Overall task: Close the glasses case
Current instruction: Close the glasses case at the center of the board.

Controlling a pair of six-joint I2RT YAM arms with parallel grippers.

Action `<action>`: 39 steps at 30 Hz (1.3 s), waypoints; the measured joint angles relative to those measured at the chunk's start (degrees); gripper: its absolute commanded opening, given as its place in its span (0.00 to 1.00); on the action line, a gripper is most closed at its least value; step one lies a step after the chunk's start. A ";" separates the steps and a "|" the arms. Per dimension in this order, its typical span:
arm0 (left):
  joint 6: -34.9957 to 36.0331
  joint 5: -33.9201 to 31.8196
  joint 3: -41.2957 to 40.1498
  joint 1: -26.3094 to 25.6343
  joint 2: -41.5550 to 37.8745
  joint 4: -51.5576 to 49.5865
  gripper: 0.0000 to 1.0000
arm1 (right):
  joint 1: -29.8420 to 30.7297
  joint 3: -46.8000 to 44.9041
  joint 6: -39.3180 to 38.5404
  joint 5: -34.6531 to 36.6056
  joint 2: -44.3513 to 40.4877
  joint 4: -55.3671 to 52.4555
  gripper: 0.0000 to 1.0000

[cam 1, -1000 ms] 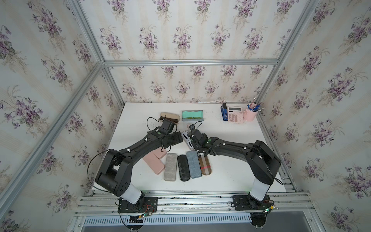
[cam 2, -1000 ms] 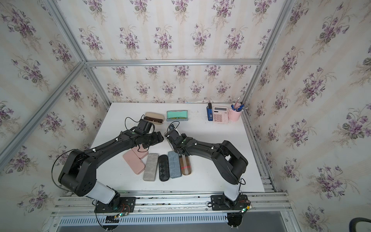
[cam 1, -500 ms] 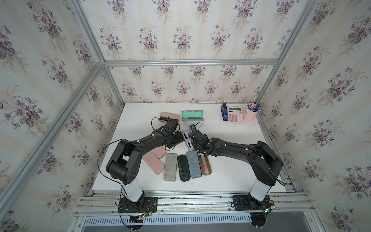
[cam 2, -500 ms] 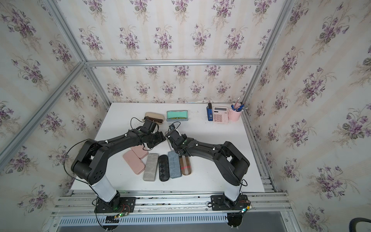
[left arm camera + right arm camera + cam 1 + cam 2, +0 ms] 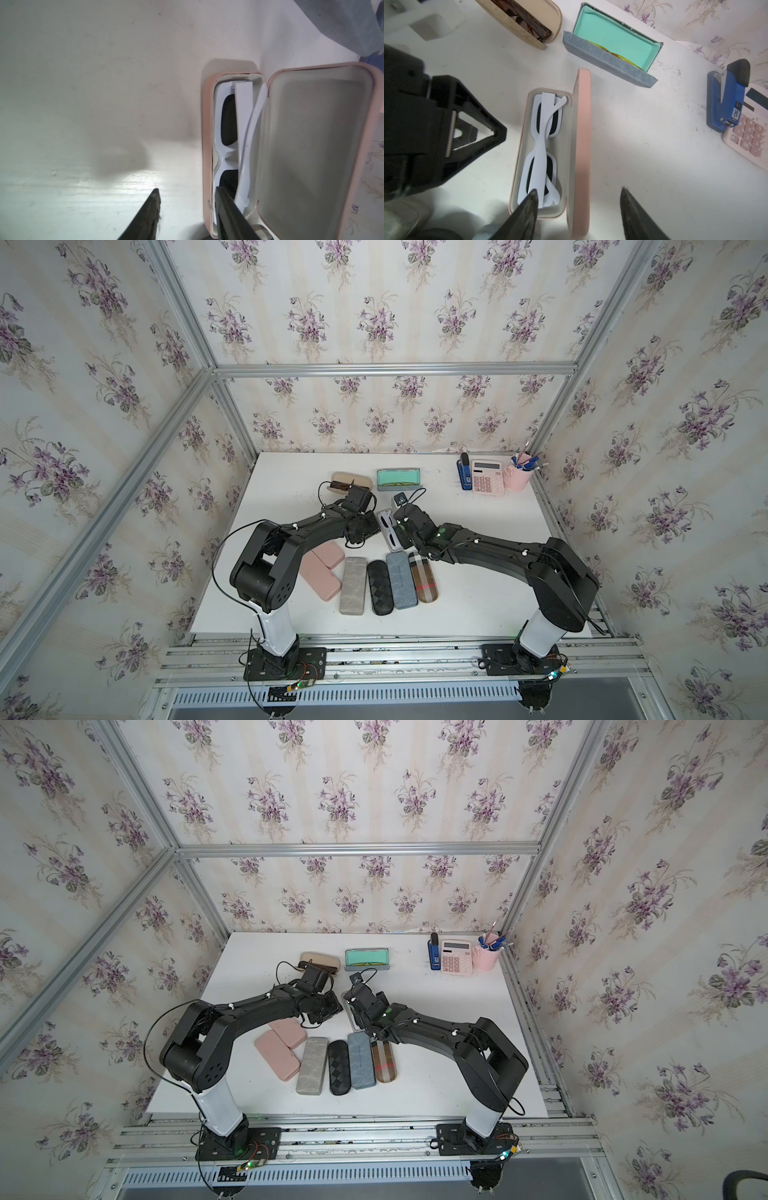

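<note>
Since a second ago the left arm [image 5: 291, 547] has swung its elbow in over the table [image 5: 469, 605]. Both grippers sit about where they were, at the case [image 5: 206, 145].

Case: pink, open, mid-table. White glasses [image 5: 542, 143] with dark lenses lie folded in the base. Lid [image 5: 582, 145] stands about upright on its hinge, on the right arm's side of the base. Not closed.

Left gripper [image 5: 187, 189]: jaws apart, released, nothing grasped. One finger [image 5: 147, 216] is over bare table just beside the case's long wall. The other finger [image 5: 228, 214] is inside the base over the end of the glasses, so the wall runs between them. Cannot tell if either touches the wall.

Right gripper [image 5: 579, 189]: jaws wide apart, released. One finger [image 5: 523, 216] is over the end of the base above the glasses, the other [image 5: 635, 220] over table on the lid's outer side. The lid stands between them, with a clear gap to the outer finger.

Beyond the case, toward the back wall: tan case [image 5: 519, 29], open, with brown glasses [image 5: 533, 27] in it, and teal case [image 5: 612, 39], open, beside it.

On the robot side of the case: row of closed cases [image 5: 380, 587], two pink, grey, black, blue-grey, plaid. The blue-grey and plaid ends lie just beside the case, partly under the right arm [image 5: 498, 551].

Well apart from the case, back right: stapler [image 5: 726, 97], calculator [image 5: 487, 479], cup [image 5: 517, 479].
</note>
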 measured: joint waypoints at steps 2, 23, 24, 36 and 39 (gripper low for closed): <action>-0.07 0.00 0.79 -0.15 0.70 -0.02 0.43 | 0.02 0.04 0.00 -1.05 -1.01 -0.07 0.66; -1.77 -0.66 6.10 -1.51 5.75 -2.27 0.35 | -12.22 -7.87 2.82 -30.77 -10.45 5.86 0.61; -1.77 -0.66 6.49 -1.55 5.97 -2.27 0.35 | -13.05 -8.46 2.97 -32.02 -10.45 6.38 0.59; -1.79 -0.83 8.00 -1.75 7.50 -2.80 0.29 | -18.86 -12.11 7.41 -48.96 -10.14 13.55 0.44; -1.79 -0.83 8.22 -1.75 8.02 -3.13 0.27 | -18.86 -12.31 7.82 -50.58 -9.49 14.21 0.43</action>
